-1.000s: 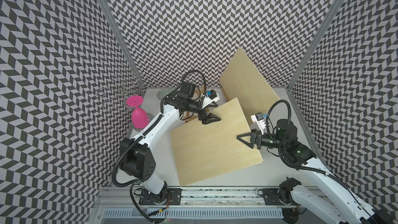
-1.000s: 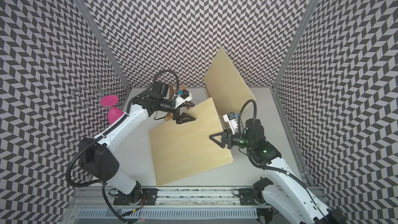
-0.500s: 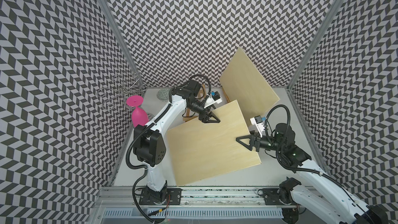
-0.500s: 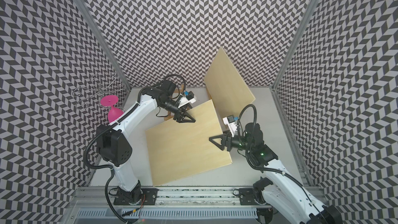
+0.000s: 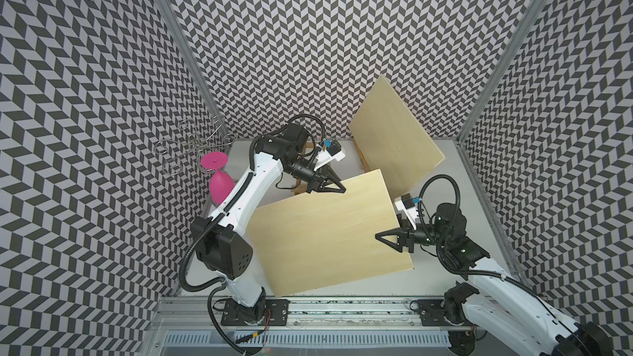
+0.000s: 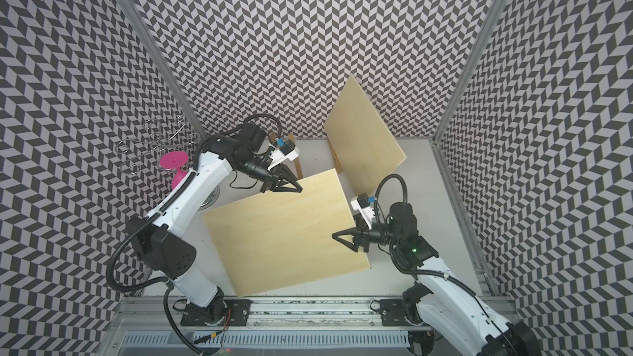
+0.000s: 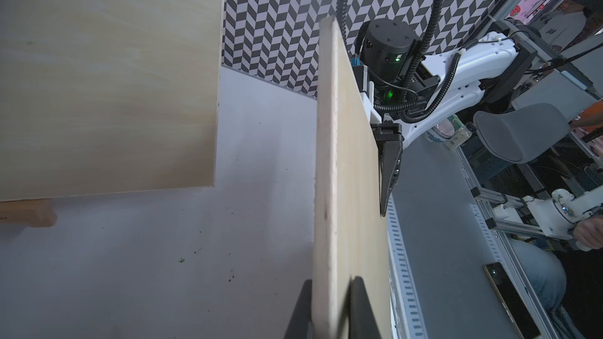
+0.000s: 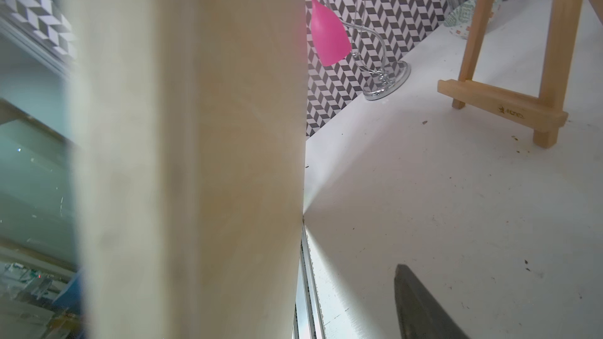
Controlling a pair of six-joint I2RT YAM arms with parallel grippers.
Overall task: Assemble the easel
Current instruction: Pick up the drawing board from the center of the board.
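Observation:
A large plywood board (image 5: 329, 227) (image 6: 284, 227) hangs tilted over the middle of the table, its near corner down at the front rail. My left gripper (image 5: 343, 190) (image 7: 331, 283) is shut on the board's far edge, one finger on each face. My right gripper (image 5: 378, 236) (image 6: 335, 235) straddles the board's right edge with its jaws open. Its lower finger (image 8: 421, 304) stands apart from the board (image 8: 189, 158). A bare wooden easel (image 8: 509, 99) (image 6: 297, 166) stands behind the left gripper. A second board (image 5: 394, 138) leans on another easel (image 5: 362, 159) at the back right.
A pink glass (image 5: 221, 183) hangs upside down on a chrome wire rack (image 5: 191, 145) at the back left. Patterned walls close in three sides. The metal rail (image 5: 342, 306) runs along the table's front edge.
My left gripper rose a little at the board's far edge and shut on it. The left arm's elbow swung toward the front. The right gripper stayed at the board's right edge.

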